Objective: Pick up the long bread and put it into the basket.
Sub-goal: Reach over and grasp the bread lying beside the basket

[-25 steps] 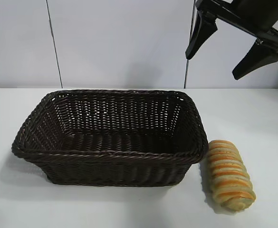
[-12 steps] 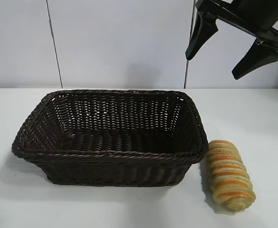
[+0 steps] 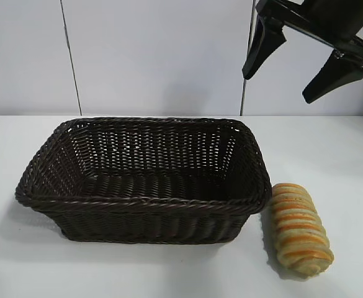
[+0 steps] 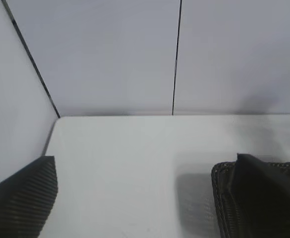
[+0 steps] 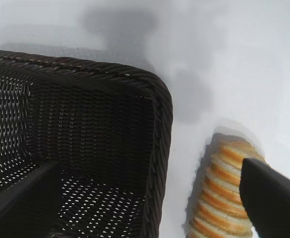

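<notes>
While your right tool (image 3: pixel 305 68) hangs spread wide above the basket (image 3: pixel 144 205), long bread (image 3: pixel 299 228) just beside that basket on the surface (image 3: pixel 330 155), left tool (image 4: pixel 145 198) spread too, near the basket's corner.

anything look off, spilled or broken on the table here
Nothing stands out. The basket sits upright and empty on the table. The long bread lies whole on the table just beside the basket's right end, not yet in it. The right end effector hangs open high above.
</notes>
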You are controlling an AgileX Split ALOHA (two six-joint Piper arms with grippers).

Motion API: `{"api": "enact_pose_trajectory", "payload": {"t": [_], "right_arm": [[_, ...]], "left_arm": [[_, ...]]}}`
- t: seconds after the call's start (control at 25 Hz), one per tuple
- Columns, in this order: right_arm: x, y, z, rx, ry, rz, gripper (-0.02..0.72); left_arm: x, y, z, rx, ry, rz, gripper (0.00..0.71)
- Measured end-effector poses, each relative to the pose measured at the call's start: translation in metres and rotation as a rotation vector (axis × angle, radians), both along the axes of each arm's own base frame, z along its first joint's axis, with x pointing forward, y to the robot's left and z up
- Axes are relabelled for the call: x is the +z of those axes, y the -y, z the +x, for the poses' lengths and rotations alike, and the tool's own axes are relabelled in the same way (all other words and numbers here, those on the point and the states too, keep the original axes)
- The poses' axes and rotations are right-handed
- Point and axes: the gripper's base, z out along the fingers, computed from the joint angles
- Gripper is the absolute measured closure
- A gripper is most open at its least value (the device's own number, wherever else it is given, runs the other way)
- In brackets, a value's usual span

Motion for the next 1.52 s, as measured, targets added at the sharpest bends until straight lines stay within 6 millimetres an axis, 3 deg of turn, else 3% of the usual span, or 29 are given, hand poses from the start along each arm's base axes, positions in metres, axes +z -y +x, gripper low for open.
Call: {"api": "enact_pose_trajectory", "payload": {"t": [0.28, 0.52, 0.8, 1.04, 1.52], "right_arm": [[0.0, 0.0, 0.0, 0.011, 0.005, -0.005, 0.008], [0.0, 0.001, 0.0, 0.023, 0.009, -0.023, 0.008], [-0.004, 0.007, -0.003, 0.035, -0.029, -0.099, 0.008], [-0.006, 0.01, -0.005, 0.036, -0.055, -0.141, 0.008], [-0.007, 0.012, -0.008, 0.028, -0.086, -0.155, 0.008]], "left_arm": [[-0.094, 0.004, -0.017, -0.029, -0.119, -0.029, 0.016], [-0.163, 0.003, 0.009, -0.026, -0.326, -0.052, 0.016], [-0.224, 0.003, 0.038, -0.032, -0.509, -0.078, 0.016], [-0.23, 0.005, 0.047, -0.052, -0.451, -0.107, 0.016], [-0.233, 0.007, 0.046, -0.073, -0.447, -0.119, 0.016]]}}
